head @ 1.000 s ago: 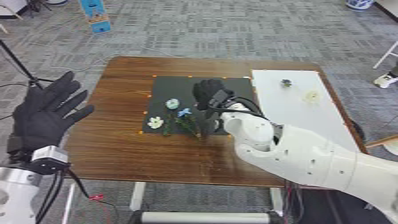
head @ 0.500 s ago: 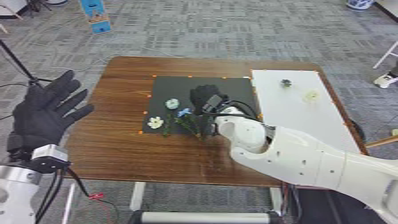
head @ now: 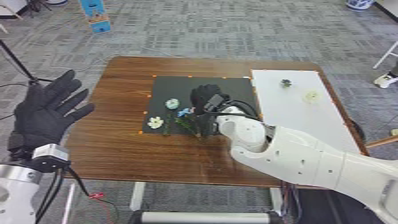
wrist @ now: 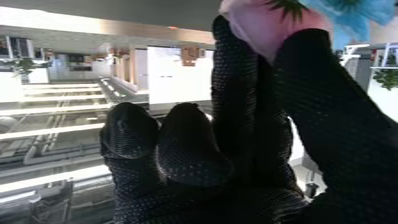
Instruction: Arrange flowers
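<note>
White (head: 155,122), pale (head: 172,103) and blue flowers (head: 185,112) lie on the black mat (head: 178,85), green stems (head: 166,130) attached. Yellowish (head: 312,96) and dark flowers (head: 286,83): on white sheet (head: 311,117). Pink flower (wrist: 266,25): between right fingers (wrist: 235,65) and thumb, beside blue.

Head view evenly lit; right wrist view glaring with strip lights (wrist: 53,178).

"What's under that big brown table (head: 115,150)?"

"Gray carpet (head: 213,30), all little stripes and blocks."

"And past the table?"

"A tall blue board (head: 94,12) on the left, a blue and white pot (head: 360,4) on the right."

"Is it bright?"

"Yes! Long white lights (wrist: 53,132) glow in rows, and I see a leafy green plant (wrist: 386,78) too."
</note>
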### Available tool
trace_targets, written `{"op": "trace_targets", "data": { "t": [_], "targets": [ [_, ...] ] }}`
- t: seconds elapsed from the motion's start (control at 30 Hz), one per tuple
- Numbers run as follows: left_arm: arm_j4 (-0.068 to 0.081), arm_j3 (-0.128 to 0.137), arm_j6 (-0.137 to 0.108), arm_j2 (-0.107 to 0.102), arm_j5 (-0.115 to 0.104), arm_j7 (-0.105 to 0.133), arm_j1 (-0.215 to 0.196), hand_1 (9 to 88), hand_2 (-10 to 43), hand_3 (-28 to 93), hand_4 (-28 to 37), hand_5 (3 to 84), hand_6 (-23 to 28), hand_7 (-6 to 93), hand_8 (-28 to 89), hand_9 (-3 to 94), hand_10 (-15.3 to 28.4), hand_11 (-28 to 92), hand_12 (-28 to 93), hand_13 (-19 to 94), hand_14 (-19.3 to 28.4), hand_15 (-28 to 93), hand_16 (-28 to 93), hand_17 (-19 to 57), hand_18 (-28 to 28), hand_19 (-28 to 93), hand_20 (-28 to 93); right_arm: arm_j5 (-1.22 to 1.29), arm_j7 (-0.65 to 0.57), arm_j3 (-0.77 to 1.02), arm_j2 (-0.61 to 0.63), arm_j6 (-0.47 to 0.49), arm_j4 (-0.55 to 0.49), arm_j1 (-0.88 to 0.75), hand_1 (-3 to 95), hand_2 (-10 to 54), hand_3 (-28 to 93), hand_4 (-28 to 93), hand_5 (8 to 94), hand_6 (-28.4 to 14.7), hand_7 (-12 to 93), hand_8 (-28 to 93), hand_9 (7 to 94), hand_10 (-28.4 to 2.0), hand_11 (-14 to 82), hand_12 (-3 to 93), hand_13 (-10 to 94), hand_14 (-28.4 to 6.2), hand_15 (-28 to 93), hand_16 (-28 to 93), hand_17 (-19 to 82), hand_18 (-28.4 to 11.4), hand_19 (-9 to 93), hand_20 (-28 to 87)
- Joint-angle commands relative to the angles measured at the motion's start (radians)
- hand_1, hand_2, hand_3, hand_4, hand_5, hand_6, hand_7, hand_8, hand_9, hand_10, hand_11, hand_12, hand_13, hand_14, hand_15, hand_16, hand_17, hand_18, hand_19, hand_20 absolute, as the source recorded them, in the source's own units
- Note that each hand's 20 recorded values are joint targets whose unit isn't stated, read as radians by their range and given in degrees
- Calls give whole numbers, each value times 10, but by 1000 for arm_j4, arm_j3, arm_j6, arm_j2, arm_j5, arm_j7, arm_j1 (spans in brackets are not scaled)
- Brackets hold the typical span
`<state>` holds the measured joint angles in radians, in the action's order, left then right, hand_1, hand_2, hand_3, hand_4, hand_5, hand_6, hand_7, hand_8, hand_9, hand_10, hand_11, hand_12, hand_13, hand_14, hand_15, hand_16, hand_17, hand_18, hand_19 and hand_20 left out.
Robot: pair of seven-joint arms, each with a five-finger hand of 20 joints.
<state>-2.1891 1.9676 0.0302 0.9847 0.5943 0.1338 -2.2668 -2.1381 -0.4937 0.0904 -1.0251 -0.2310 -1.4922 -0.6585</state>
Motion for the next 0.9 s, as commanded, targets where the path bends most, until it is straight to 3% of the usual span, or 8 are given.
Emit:
{"op": "trace_targets", "data": {
  "t": [0.03,0.27,0.47,0.7,0.77,0.83,0.9],
  "targets": [
    [-11,11,7,7,-5,-5,-17,222,-63,619,-283,257,23,145,-78,207,104,110,168,164,142,92,53,-104,248,404,23,-36,-11,13,9,28,-31,5,395,-95,783,-283,652,41,305,-22,776,-56,205,338,739,-46,864,358,403,-207,932,564],
    [-17,17,4,13,-5,-4,-28,223,-60,616,-283,257,23,146,-78,207,104,109,167,164,142,91,53,-104,248,404,23,-42,-9,30,18,55,-33,4,389,-95,792,-283,648,40,299,-28,764,-58,215,322,734,-47,865,357,398,-207,932,561],
    [-12,14,2,12,-5,-6,-20,224,-59,617,-283,258,24,144,-78,206,104,110,167,164,142,91,53,-104,248,405,22,-54,-7,41,17,56,-25,-1,385,-95,793,-283,646,40,295,-33,755,-59,222,313,733,-47,865,356,395,-208,932,560],
    [-27,29,5,21,-4,-5,-45,224,-59,618,-283,258,24,144,-78,206,103,109,167,164,142,89,53,-104,249,405,22,-53,-10,43,28,88,-47,-4,382,-95,797,-283,642,40,293,-43,746,-61,229,303,727,-47,865,357,391,-208,932,556],
    [-26,26,6,20,-5,-5,-41,224,-59,617,-283,257,24,144,-78,206,103,109,167,164,142,90,54,-104,249,405,22,-49,-6,47,27,93,-45,-6,382,-95,789,-283,639,41,291,-60,739,-65,242,288,724,-47,866,357,386,-207,932,553],
    [-23,23,5,18,-5,-8,-35,225,-58,616,-283,257,24,144,-78,206,103,109,167,164,143,91,54,-104,249,406,21,-53,-4,53,25,96,-39,-10,443,-95,675,-283,629,41,293,-121,721,-74,274,242,724,-48,866,357,385,-208,932,552],
    [-22,22,2,17,-5,-8,-34,225,-59,616,-283,257,24,144,-78,207,104,110,167,164,143,91,54,-104,249,406,21,-55,-2,59,22,99,-34,-12,580,-95,411,-283,620,36,278,-112,711,-76,276,239,722,-49,867,358,384,-206,932,550]
  ]
}}
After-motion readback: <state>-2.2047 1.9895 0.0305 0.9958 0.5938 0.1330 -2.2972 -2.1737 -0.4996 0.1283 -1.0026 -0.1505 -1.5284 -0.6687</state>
